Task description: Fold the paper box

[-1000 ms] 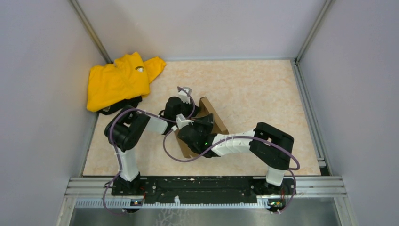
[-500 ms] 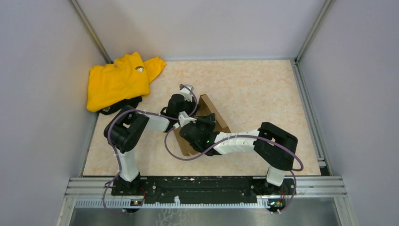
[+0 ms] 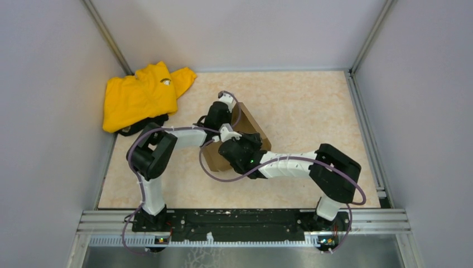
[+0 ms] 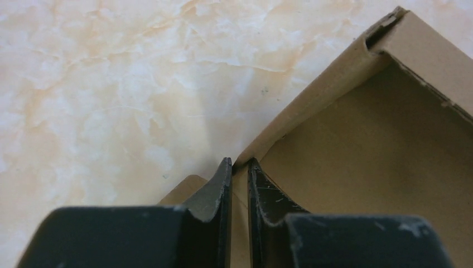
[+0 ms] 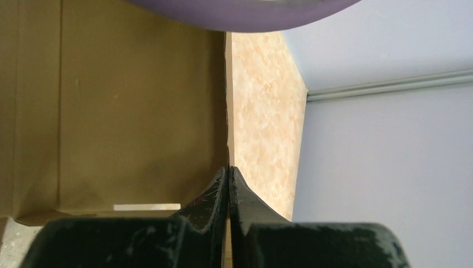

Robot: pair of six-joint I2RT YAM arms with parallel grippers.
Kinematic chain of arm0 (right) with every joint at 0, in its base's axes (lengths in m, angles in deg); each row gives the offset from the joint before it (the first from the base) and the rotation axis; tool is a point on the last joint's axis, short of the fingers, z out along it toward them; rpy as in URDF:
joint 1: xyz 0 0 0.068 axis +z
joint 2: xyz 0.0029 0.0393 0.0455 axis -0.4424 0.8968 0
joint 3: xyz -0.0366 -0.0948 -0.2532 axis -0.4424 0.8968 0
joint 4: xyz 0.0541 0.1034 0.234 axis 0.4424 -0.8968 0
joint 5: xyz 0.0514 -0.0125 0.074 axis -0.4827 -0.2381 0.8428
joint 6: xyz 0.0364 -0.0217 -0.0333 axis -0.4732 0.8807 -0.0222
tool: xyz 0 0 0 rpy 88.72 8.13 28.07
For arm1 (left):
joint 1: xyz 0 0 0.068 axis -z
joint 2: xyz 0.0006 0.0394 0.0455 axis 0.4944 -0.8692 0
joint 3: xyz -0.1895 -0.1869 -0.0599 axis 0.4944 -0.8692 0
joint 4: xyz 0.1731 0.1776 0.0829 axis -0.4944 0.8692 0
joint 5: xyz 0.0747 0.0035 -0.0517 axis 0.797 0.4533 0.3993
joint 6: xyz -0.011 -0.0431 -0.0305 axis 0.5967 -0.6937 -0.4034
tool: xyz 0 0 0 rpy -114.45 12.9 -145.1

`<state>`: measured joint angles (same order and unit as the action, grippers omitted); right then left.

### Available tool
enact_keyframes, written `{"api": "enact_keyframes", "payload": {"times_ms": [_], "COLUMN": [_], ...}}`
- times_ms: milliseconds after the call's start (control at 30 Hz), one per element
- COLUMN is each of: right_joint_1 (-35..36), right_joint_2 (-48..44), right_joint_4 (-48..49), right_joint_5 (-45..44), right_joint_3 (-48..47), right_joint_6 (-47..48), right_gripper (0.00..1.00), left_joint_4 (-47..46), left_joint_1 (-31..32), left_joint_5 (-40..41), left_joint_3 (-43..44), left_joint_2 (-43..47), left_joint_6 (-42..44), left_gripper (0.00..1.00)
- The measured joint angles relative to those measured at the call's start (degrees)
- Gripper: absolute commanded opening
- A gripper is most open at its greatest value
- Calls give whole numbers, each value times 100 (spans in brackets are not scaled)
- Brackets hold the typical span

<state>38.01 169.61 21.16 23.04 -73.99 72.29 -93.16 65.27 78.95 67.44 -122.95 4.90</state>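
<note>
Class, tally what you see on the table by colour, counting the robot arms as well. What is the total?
Brown, paper box: 1
Yellow, garment: 1
Black-and-white, left arm and right arm: 2
Total: 4

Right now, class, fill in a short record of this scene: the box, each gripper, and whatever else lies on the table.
Box: plain brown cardboard die-cut box, partly folded, one wall raised, mid-table
Left gripper: closed on the raised box wall
Right gripper: closed on the edge of a box panel
Other item: crumpled yellow cloth garment, far left corner, apart from the box
Surface: beige marbled table
</note>
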Motion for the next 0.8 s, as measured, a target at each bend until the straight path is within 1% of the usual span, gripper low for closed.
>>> {"api": "enact_keyframes", "payload": {"times_ms": [133,333,567,800], "right_joint_1": [-125,-356,-673,-870], "right_joint_2": [-118,-354,-774,-955], "right_joint_4": [-140,-474,-1290,-2037], "right_joint_5": [197,601,1043,1283], "right_joint_3": [48,81,138,138], "right_joint_6": [-247,-568,-907,-1231], "right_gripper": [2,10,17,19], "left_joint_4": [352,981,1729,2092], "left_joint_1": [72,214,474,651], "left_joint_5": [380,999,2083,2824], "left_joint_3": [299,791,1458,1919], "left_joint_2": [-118,-315,-715,-1117], "left_joint_6": [190,476,721,848], "left_gripper": [7,7,4,4]}}
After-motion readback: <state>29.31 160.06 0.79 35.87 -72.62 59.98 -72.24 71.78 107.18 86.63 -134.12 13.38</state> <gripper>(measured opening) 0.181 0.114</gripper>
